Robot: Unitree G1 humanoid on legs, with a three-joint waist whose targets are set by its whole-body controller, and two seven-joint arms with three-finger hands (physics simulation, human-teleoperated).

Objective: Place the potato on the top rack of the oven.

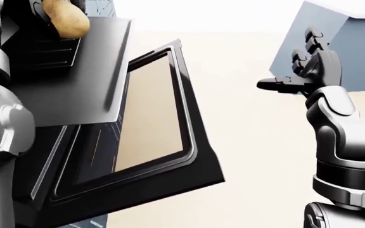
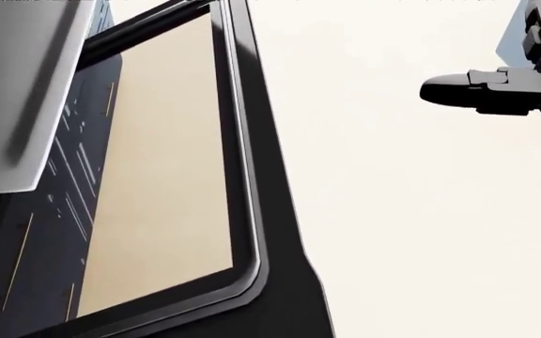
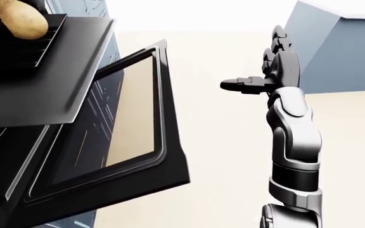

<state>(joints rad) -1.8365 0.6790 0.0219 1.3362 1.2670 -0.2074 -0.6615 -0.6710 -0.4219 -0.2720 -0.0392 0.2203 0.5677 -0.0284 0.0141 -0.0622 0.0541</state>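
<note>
Pale cream floor fills the background, with a blue-grey box (image 3: 341, 47) at upper right of the eye views. The oven door (image 1: 151, 156), glossy black with a rounded frame and a clear glass pane, hangs open beside the stove's flat matte-black top (image 3: 43, 90); the tan, speckled potato (image 3: 19, 20) sits at the upper left, over dark rack bars. The right hand (image 1: 303, 71) is raised, fingers spread, holding nothing; the left hand's state cannot be told.

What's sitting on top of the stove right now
The potato sits at the stove top's far left, over the dark grates. Where it touches, and whether the left hand grips it, is cut off; the open oven door hangs below.
</note>
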